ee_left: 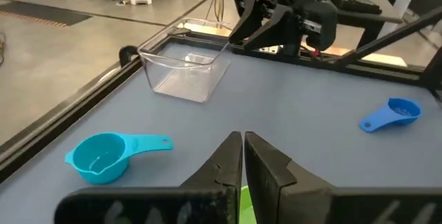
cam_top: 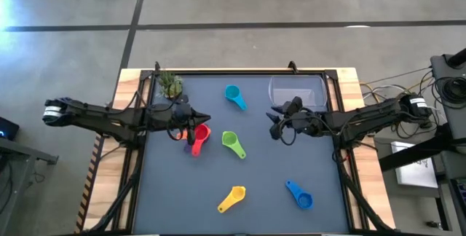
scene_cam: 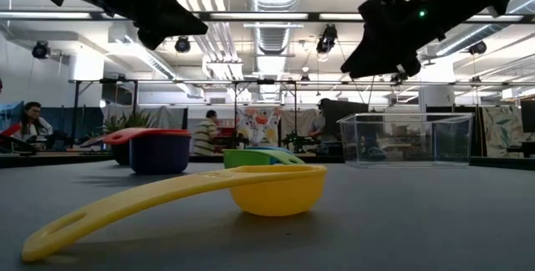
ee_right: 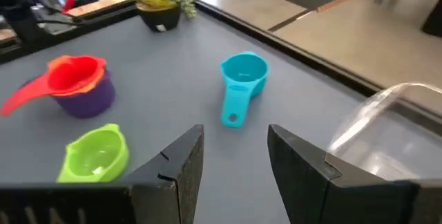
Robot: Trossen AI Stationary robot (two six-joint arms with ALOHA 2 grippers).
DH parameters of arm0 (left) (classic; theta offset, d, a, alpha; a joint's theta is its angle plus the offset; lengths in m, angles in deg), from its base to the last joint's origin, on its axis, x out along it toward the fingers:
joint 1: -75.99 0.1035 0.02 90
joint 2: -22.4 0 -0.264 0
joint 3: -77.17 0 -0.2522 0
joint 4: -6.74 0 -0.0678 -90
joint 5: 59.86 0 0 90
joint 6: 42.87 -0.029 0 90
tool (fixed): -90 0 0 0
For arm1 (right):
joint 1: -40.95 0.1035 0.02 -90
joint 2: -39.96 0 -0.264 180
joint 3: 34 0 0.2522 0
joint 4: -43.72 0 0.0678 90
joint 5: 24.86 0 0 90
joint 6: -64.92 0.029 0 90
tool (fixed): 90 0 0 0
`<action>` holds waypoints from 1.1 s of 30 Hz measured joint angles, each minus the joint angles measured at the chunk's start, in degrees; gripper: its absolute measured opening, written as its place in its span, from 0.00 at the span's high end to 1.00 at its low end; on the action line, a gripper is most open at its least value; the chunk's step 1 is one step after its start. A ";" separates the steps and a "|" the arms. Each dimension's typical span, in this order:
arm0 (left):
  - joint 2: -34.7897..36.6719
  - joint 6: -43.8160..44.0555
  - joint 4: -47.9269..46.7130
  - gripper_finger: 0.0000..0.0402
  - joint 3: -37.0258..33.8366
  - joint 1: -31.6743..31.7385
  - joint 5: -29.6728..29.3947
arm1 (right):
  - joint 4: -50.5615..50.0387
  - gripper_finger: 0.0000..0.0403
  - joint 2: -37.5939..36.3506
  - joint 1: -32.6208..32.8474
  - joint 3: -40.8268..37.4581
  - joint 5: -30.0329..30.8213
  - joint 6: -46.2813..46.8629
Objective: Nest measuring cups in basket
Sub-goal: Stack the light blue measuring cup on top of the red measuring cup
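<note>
hovering above the stacked red, orange and purple plastic scoop cups (cam_top: 198, 138), the left fingers (cam_top: 207, 119) are pressed together, empty; right fingers (cam_top: 271, 124) parted, empty, beside the clear plastic rectangular basket (cam_top: 298, 90) at the grey desk's (cam_top: 255, 185) far right

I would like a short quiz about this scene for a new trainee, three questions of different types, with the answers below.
1. True or false: the basket already holds a cup.
2. Which cup lies nearest the basket? A) yellow cup B) teal cup C) blue cup
3. Fill in: the red cup sits nested inside the ______ cup.

Key
1. False. The basket is empty.
2. B.
3. Purple cup. An orange rim seems to show between them. They rest by the left gripper, which is shut and empty. The right gripper is open, beside the basket.
</note>
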 joint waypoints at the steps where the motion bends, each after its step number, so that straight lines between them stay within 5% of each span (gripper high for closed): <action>1: -0.24 -0.31 0.32 1.00 0.05 0.00 0.00 | 0.15 0.63 0.85 0.12 -0.02 0.00 -0.02; 15: -5.92 -4.68 7.07 1.00 0.32 1.81 -0.09 | 6.19 0.63 20.75 1.72 1.07 -4.06 -1.95; 29: -11.39 -1.68 6.01 1.00 0.34 2.12 -0.48 | 11.35 0.63 25.08 -1.91 8.70 -0.53 -12.22; 33: -11.03 -1.66 6.16 1.00 0.34 2.12 -0.50 | 11.23 0.58 25.95 -4.52 9.38 -8.39 -11.12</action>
